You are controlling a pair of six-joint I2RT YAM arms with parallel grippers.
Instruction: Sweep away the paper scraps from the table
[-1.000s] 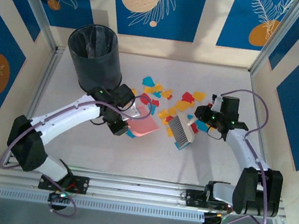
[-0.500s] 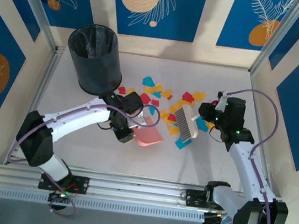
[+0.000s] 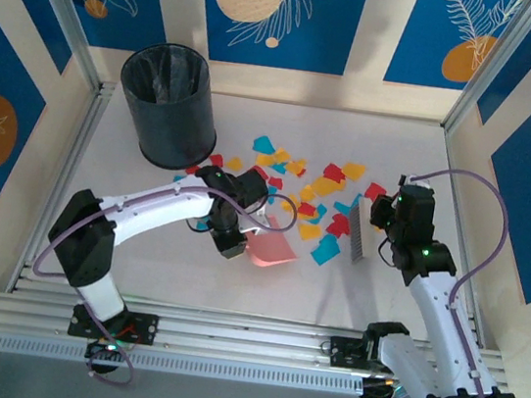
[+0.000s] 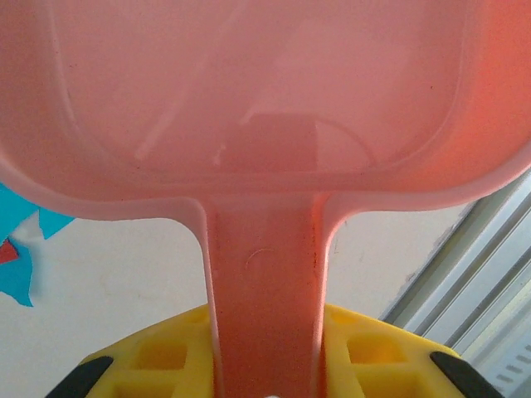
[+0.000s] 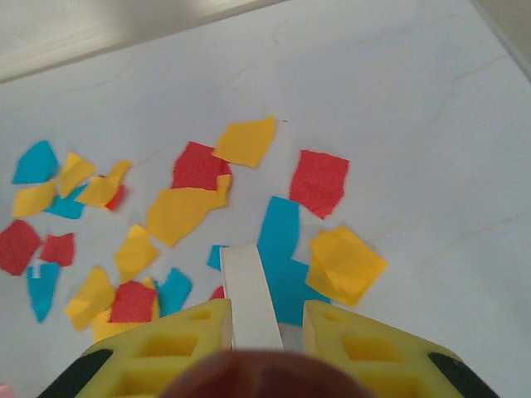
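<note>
Red, yellow and cyan paper scraps (image 3: pixel 299 186) lie scattered across the middle of the white table (image 3: pixel 139 251). My left gripper (image 3: pixel 228 237) is shut on the handle of a pink dustpan (image 3: pixel 271 247), whose pan lies at the near left edge of the scraps. In the left wrist view the dustpan (image 4: pixel 265 99) runs from between the yellow fingers (image 4: pixel 158 361). My right gripper (image 3: pixel 383 223) is shut on a white brush (image 3: pixel 360 229), held edge-on at the right side of the scraps. The right wrist view has the brush handle (image 5: pixel 249 294) over the paper scraps (image 5: pixel 187 207).
A black waste bin (image 3: pixel 168 101) stands at the table's back left. Aluminium rails (image 3: pixel 246 340) run along the near edge and the left side. Blue floral wall panels close in the back and both sides. The rail (image 4: pixel 469 274) passes on the dustpan's near side.
My right arm has carried the brush to the right, from the near middle of the scraps to their right edge. The left arm has slid the dustpan slightly right and nearer.
</note>
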